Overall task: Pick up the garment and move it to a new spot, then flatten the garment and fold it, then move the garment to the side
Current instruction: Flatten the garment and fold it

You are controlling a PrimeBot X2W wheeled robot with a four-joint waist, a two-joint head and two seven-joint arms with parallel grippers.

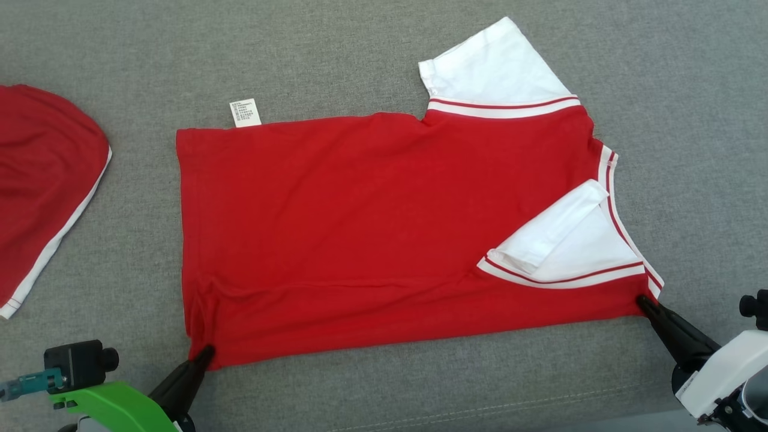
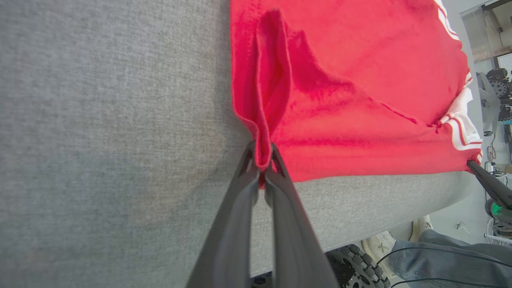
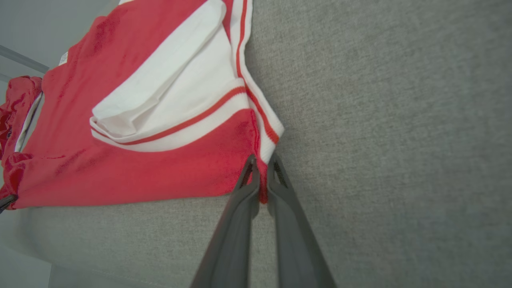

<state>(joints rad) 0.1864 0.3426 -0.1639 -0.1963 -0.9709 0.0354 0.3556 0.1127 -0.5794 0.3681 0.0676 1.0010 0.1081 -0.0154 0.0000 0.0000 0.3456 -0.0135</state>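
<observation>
A red shirt [image 1: 372, 228] with white sleeves and red-striped white trim lies spread on the grey fabric surface, its hem to the left and collar to the right. One white sleeve [image 1: 564, 240] is folded over the body; the other sleeve [image 1: 498, 66] sticks out at the far side. My left gripper [image 1: 206, 351] is shut on the near hem corner, and the pinched red cloth [image 2: 262, 156] bunches between its fingers. My right gripper [image 1: 643, 300] is shut on the near shoulder corner by the collar trim [image 3: 262, 176].
A second red garment [image 1: 42, 180] with white edging lies bunched at the far left. The grey cushion's front edge [image 1: 480, 408] runs just behind my grippers. A person's shoe and trouser leg [image 2: 420, 248] show beyond that edge in the left wrist view.
</observation>
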